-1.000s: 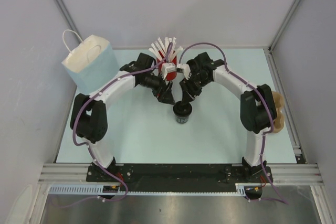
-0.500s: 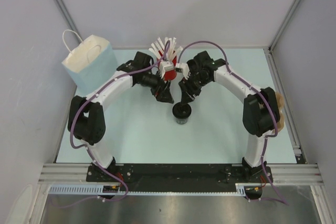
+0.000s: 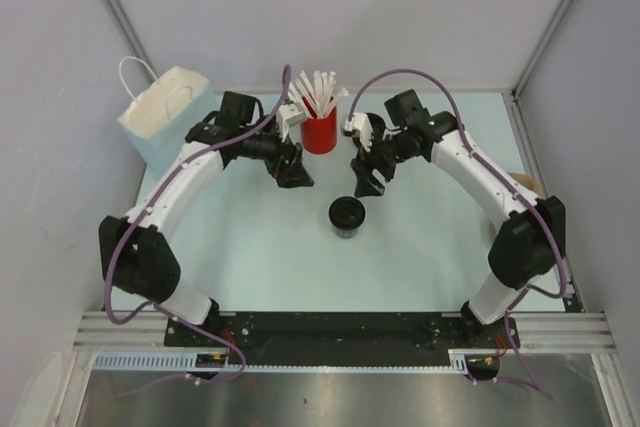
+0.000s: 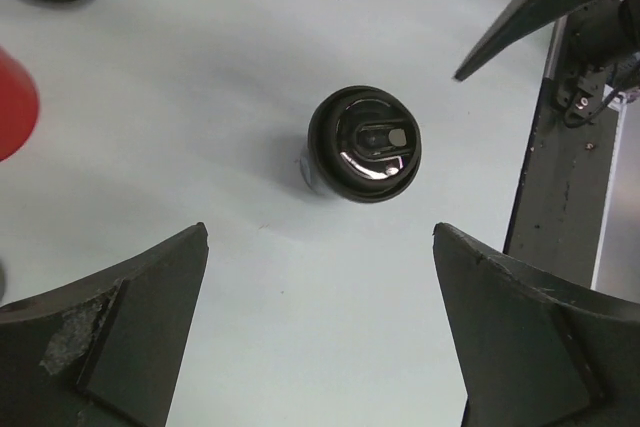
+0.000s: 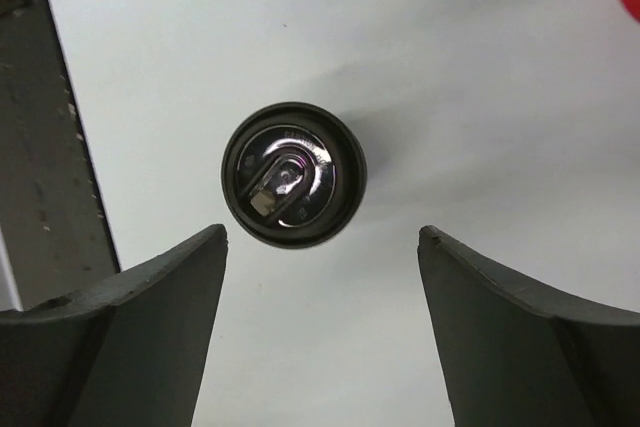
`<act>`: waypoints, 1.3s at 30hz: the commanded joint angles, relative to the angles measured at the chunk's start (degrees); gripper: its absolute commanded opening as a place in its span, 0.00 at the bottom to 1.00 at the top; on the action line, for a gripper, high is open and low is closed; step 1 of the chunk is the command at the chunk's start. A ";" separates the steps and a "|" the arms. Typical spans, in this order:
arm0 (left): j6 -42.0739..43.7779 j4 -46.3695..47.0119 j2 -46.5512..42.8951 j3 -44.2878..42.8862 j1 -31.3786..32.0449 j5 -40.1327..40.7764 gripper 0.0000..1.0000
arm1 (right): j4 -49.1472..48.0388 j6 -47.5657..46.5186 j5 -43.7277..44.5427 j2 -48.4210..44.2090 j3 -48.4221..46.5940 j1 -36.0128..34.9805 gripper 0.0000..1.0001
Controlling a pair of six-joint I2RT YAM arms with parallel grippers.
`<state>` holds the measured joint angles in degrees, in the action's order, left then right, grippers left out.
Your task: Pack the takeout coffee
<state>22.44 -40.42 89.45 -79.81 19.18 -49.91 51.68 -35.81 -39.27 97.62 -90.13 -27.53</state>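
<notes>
The takeout coffee (image 3: 346,215) is a small black cup with a glossy black lid, standing upright on the pale table. It stands free, with nothing touching it. My left gripper (image 3: 293,169) hovers up and to its left, open and empty. My right gripper (image 3: 368,179) hovers just above and to its right, also open and empty. In the left wrist view the coffee (image 4: 364,144) lies beyond the wide-spread gripper (image 4: 320,230). The right wrist view has the coffee (image 5: 293,174) just past the gap between the fingertips of that gripper (image 5: 322,234).
A red cup (image 3: 319,132) of white sticks stands behind the coffee, between the two wrists. A white and blue paper bag (image 3: 165,117) stands at the far left corner. A tan cardboard tray (image 3: 528,184) peeks out behind the right arm's elbow.
Both wrists have drawn apart from the middle, the left one leftwards and the right one rightwards. Both grippers have opened wider. The coffee has stayed put.
</notes>
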 commanded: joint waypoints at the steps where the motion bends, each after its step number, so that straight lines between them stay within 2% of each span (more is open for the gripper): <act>1: 2.79 -1.84 -7.52 1.50 -3.35 1.82 0.99 | -1.23 -5.84 7.09 -7.35 4.08 -3.49 0.82; 3: 3.75 -2.99 -11.30 1.94 -5.19 3.58 0.99 | -1.06 -7.25 7.01 -8.68 5.30 -4.46 0.81; 4: 4.45 -3.78 -12.53 2.46 -5.90 4.29 0.99 | -0.97 -7.60 6.92 -8.94 5.66 -5.07 0.87; 5: 6.02 -5.79 -15.07 2.73 -6.52 4.64 0.99 | -0.71 -8.30 6.75 -9.12 5.93 -5.43 1.00; 10: 6.13 -5.81 -22.55 8.25 -8.46 11.13 1.00 | -1.05 -10.42 8.06 -8.07 8.21 -7.97 1.00; 12: 5.08 -3.62 -25.62 10.63 -8.46 12.46 0.99 | -1.58 -10.77 8.85 -7.19 8.47 -8.85 0.97; 16: 4.28 -0.97 -27.40 15.29 -8.54 11.94 1.00 | -2.11 -12.00 11.05 -5.96 9.09 -11.40 0.77; 18: 4.20 -0.80 -26.96 15.56 -8.54 11.85 1.00 | -2.11 -12.52 11.23 -5.52 9.44 -12.72 0.75; 19: 4.19 -0.71 -26.26 15.74 -8.54 11.77 0.99 | -2.20 -12.79 11.32 -5.25 9.53 -13.07 0.69; 21: 4.11 0.16 -25.91 16.61 -8.63 11.85 0.99 | -2.55 -13.14 12.46 -4.90 9.97 -14.13 0.65; 24: 4.02 0.43 -25.64 17.14 -8.72 11.68 0.99 | -2.99 -13.41 13.51 -3.93 10.23 -14.75 0.48; 39: 3.58 1.31 -25.11 18.02 -8.81 11.15 0.99 | -1.50 -15.25 13.34 -3.32 11.38 -14.39 0.44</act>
<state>26.39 -40.95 64.40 -62.54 10.85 -37.87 50.02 -49.71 -26.06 93.97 -79.35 -42.09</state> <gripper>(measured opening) 0.994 0.443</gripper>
